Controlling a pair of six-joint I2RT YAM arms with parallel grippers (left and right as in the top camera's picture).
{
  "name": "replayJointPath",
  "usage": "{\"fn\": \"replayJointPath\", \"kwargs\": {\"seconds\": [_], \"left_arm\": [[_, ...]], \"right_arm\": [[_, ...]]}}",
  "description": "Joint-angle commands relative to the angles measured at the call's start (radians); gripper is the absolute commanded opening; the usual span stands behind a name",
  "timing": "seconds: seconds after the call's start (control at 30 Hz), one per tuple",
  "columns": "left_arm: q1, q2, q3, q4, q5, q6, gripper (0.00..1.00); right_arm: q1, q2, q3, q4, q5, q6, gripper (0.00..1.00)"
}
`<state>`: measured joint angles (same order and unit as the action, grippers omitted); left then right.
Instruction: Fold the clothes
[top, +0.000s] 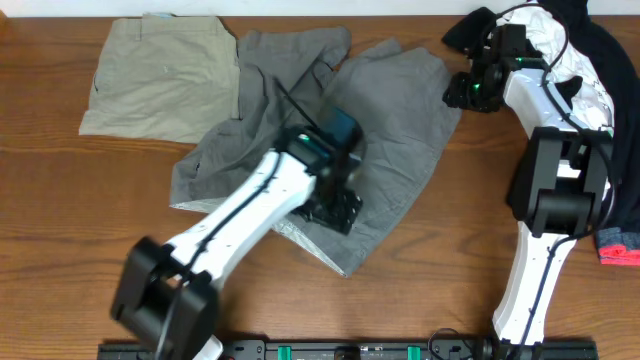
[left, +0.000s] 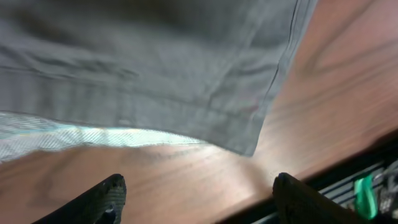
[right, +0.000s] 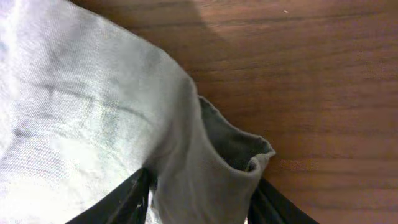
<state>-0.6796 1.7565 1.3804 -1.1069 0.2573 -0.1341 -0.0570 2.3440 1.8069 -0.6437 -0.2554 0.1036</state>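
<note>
The grey shorts lie spread and rumpled at the table's middle. My left gripper hovers over their lower part. In the left wrist view it is open and empty, with the shorts' hem just beyond the fingertips. My right gripper is at the shorts' upper right corner. In the right wrist view it is closing on a raised fold of the grey fabric. Beige khaki shorts lie flat at the back left, partly under the grey ones.
A heap of black garments and a white shirt sits at the back right behind the right arm. A black piece with a pink cuff lies at the right edge. The wooden table shows bare at the left and front.
</note>
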Motion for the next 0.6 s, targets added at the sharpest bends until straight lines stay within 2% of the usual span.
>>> {"fn": "replayJointPath", "kwargs": {"seconds": [0.0, 0.13, 0.37, 0.57], "left_arm": [[-0.061, 0.043, -0.002, -0.011, 0.012, 0.032, 0.78], [-0.152, 0.070, -0.002, -0.017, 0.052, 0.098, 0.82], [-0.264, 0.105, -0.032, -0.003, 0.002, 0.103, 0.84], [-0.275, 0.182, -0.038, 0.005, -0.160, -0.016, 0.84]], "right_arm": [[0.017, -0.002, -0.022, -0.003, -0.003, 0.016, 0.49], [0.017, -0.002, -0.022, -0.001, -0.003, 0.016, 0.47], [0.017, -0.002, -0.022, -0.003, -0.003, 0.016, 0.46], [0.017, -0.002, -0.022, -0.005, -0.003, 0.015, 0.45]]}}
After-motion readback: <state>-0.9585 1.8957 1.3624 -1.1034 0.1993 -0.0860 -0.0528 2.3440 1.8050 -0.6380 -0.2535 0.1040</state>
